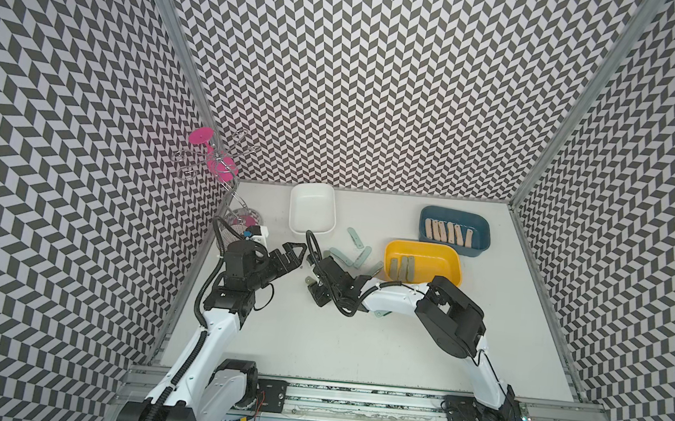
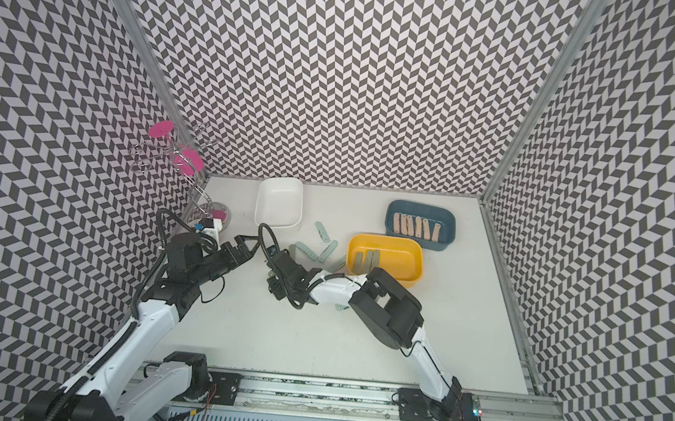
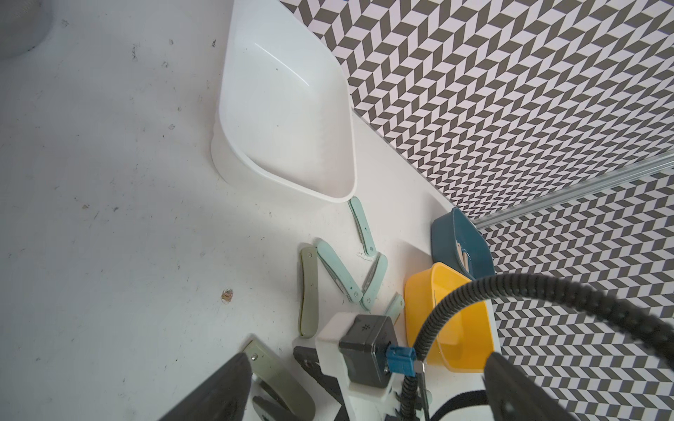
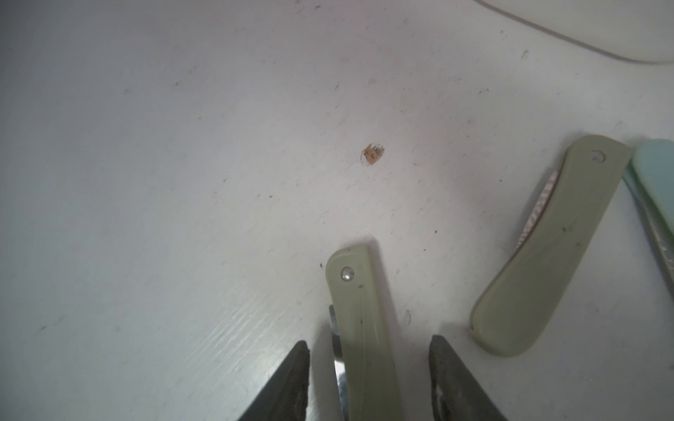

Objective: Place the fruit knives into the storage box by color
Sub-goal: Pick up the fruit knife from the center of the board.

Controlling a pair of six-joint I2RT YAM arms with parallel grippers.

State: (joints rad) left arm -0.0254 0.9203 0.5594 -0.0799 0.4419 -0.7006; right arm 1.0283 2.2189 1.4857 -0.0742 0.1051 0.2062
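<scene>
An olive fruit knife [image 4: 359,328] lies flat on the white table between the fingers of my right gripper [image 4: 369,342]. The jaws are open, with a gap on each side of the knife. In a top view this gripper [image 1: 309,284] is at mid-table. A second olive knife [image 4: 547,248] lies beside it. Several mint knives [image 1: 352,234] are scattered behind. My left gripper [image 1: 300,254] hovers open and empty just left of them. The yellow storage box [image 1: 435,266] holds three olive knives [image 1: 401,267]. The blue box [image 1: 486,235] holds several peach knives [image 1: 448,233]. The white box [image 1: 312,211] is empty.
A clear wire stand with pink discs [image 1: 215,163] stands in the back left corner. Patterned walls close in three sides. One mint knife [image 1: 378,315] peeks out from under my right forearm. A metal rail [image 1: 352,404] runs along the front edge.
</scene>
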